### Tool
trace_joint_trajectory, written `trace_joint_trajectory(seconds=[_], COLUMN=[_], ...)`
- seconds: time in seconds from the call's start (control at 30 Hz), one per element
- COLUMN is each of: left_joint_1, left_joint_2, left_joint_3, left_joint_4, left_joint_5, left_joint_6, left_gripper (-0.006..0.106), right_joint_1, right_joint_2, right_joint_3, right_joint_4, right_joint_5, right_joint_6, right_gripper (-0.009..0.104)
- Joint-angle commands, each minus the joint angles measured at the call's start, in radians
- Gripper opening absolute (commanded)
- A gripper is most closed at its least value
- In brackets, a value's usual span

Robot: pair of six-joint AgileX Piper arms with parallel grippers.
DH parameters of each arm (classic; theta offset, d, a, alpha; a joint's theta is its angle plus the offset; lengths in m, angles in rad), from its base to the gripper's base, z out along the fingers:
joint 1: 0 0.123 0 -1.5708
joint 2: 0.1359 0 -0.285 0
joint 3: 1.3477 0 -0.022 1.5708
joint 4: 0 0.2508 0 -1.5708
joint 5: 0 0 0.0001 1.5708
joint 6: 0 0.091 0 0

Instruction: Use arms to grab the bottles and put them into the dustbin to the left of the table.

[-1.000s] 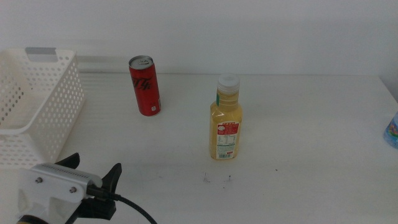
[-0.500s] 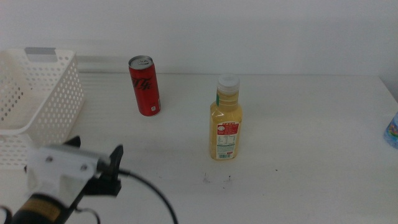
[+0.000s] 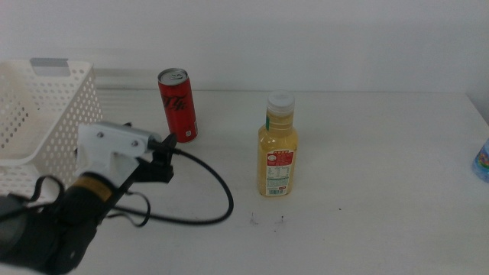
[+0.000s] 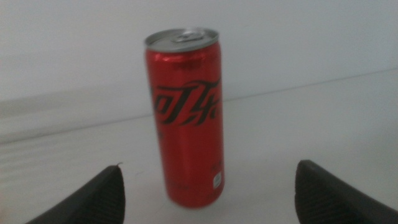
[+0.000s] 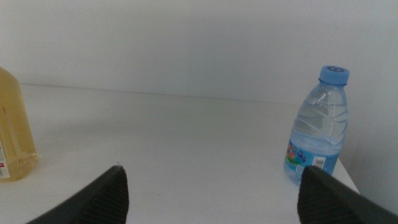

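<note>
Left gripper (image 3: 166, 142): it is above the table, just in front of the red can, and points at it. The jaws are spread wide and hold nothing. In the left wrist view the can stands between the two jaw tips, further away, not touching them.
Red can (image 3: 177, 105): upright on the table (image 3: 367, 153), near the back edge, to the right of the dustbin.
Yellow juice bottle (image 3: 278, 156): upright, near the middle of the table, well apart from the can.
Water bottle (image 5: 318, 127): upright at the right edge of the table; the middle view shows only a small part of it.
Dustbin (image 3: 46, 122): a white basket with holes, at the left side.
Right gripper (image 5: 211, 193): seen only in its own wrist view. Its jaws are wide apart and empty, and it faces the space between the juice bottle and the water bottle.
</note>
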Motion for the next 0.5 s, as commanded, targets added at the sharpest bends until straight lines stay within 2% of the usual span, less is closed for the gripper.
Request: trace_joint_trajectory(seconds=[0.0,0.17,0.47], left_joint_1=[0.030,0.067,0.071], left_joint_2=[0.048,0.138,0.281], left_joint_3=[-0.061,-0.186,-0.394], left_joint_4=[0.088,0.162,0.169], left_joint_5=[-0.002,0.039,0.118], left_joint_6=[-0.053,-0.099,-0.102], left_gripper=[0.094,0.094,0.094], right_joint_1=[-0.010,-0.010,-0.010], right_joint_2=[-0.004,-0.004,-0.004], right_joint_3=[0.003,0.003,0.003], right_joint_4=[-0.005,-0.005,-0.005], right_joint_5=[-0.013,-0.013,-0.013], right_joint_6=[-0.006,-0.006,-0.006], right_gripper=[0.093,0.093,0.093])
